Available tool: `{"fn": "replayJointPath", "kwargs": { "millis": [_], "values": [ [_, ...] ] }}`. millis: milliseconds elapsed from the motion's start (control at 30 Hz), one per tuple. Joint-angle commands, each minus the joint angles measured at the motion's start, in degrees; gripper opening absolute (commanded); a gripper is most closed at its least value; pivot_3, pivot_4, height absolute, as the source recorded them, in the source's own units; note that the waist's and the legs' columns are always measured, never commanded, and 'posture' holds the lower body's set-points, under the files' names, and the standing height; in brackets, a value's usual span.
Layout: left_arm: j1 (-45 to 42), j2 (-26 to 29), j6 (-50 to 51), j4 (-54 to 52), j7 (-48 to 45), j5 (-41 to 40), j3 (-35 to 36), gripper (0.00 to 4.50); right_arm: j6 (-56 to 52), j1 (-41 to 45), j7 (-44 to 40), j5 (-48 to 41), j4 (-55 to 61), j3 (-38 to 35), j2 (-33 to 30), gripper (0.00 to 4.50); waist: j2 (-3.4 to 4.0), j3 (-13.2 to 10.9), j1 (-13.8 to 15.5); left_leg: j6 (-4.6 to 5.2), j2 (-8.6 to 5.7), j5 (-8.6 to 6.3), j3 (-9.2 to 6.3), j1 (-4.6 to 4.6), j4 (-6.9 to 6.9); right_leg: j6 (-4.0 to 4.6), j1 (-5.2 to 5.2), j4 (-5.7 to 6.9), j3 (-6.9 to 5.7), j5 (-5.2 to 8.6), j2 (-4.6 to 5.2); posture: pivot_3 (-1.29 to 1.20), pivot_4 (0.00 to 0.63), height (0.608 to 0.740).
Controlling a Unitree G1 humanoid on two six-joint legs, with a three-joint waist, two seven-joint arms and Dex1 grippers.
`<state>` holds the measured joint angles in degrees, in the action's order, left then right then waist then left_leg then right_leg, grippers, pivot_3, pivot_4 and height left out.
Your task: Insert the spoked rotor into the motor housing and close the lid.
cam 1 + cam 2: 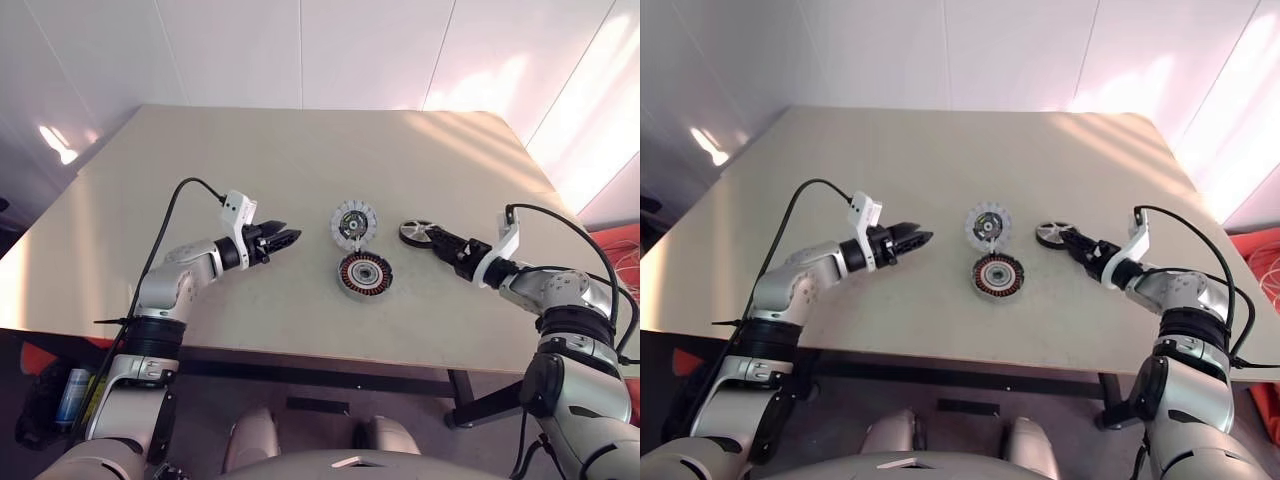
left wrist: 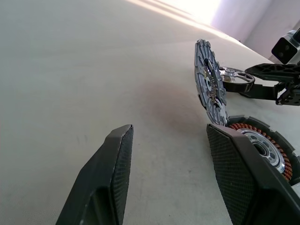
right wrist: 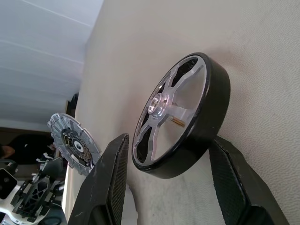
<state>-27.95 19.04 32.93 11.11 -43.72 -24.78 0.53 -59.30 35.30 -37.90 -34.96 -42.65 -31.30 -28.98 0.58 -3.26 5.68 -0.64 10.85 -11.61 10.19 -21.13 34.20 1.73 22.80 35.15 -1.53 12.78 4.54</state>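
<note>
Spoked rotor point(image 3: 187, 112): black rim, silver spokes, between spread right fingers point(image 3: 110, 178); left fingers point(image 2: 105, 183) wide, empty.

The rotor point(image 3: 180, 117) has a glossy black rim and a shiny silver face cut into spokes around a silver hub. The housing point(image 1: 364, 275) is grey outside, with a ring of copper-orange windings around a silver centre, and the lid point(image 1: 354, 222) is light grey with radial ribs around a dark middle. Both the left tool point(image 1: 284, 238) and the right tool point(image 1: 436, 238) are black, their finger pads point(image 2: 234, 173) finely cross-hatched, over a plain beige counter point(image 1: 300, 170).
</note>
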Motion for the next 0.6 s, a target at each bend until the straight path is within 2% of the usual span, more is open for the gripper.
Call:
{"fn": "replayJointPath", "kwargs": {
  "millis": [33, 133, 267, 467, 600],
  "values": [
    [-0.75, 0.56, -0.99, -1.29, -0.21, -0.01, 0.80, 2.66, 2.04, 1.49, 2.02, -0.28, 0.12, -0.11, 0.67, 2.60, 0.00, 0.00, 0.00, 0.00, 0.00, 0.00, 0.00, 0.00, 0.00, 0.00, 0.00, 0.00, 0.00, 0.00, 0.00, 0.00, 0.000, 0.740],
    [-0.82, 0.47, -1.19, -1.20, -0.16, 0.15, 0.71, 2.66, 2.21, 1.30, 1.69, -0.75, 0.52, 0.02, 0.80, 1.78, -0.01, 0.00, 0.04, 0.00, -0.01, 0.00, 0.00, -0.02, -0.01, 0.00, 0.01, 0.00, 0.00, 0.00, 0.00, 0.00, 0.000, 0.740],
    [-0.95, 0.41, -1.40, -0.99, -0.20, 0.35, 0.65, 2.66, 2.58, 1.06, 1.64, -1.12, 0.99, 0.29, 0.75, 0.43, -0.06, 0.01, 0.08, 0.00, -0.03, 0.00, 0.00, 0.04, 0.00, 0.00, -0.07, -0.02, 0.00, 0.00, 0.02, 0.00, 0.000, 0.740],
    [-1.44, 0.24, -1.73, -0.24, -0.40, 0.66, 0.52, 2.66, 0.97, 1.36, 1.96, -3.25, 2.24, -1.34, 0.21, 0.35, -0.05, 0.01, 0.15, -0.06, -0.01, 0.03, -0.01, 0.06, -0.02, 0.00, -0.08, -0.01, -0.01, 0.00, 0.02, 0.00, 0.000, 0.740],
    [-1.58, 0.11, -1.71, 0.03, -0.51, 0.72, 0.48, 2.66, -4.60, 2.10, 0.56, -9.50, 4.40, -6.05, -0.65, 0.35, -0.02, -0.01, 0.25, -0.04, -0.02, 0.02, -0.01, -0.09, -0.04, 0.00, 0.06, -0.04, 0.00, 0.00, 0.02, 0.00, 0.000, 0.740]
  ]
}}
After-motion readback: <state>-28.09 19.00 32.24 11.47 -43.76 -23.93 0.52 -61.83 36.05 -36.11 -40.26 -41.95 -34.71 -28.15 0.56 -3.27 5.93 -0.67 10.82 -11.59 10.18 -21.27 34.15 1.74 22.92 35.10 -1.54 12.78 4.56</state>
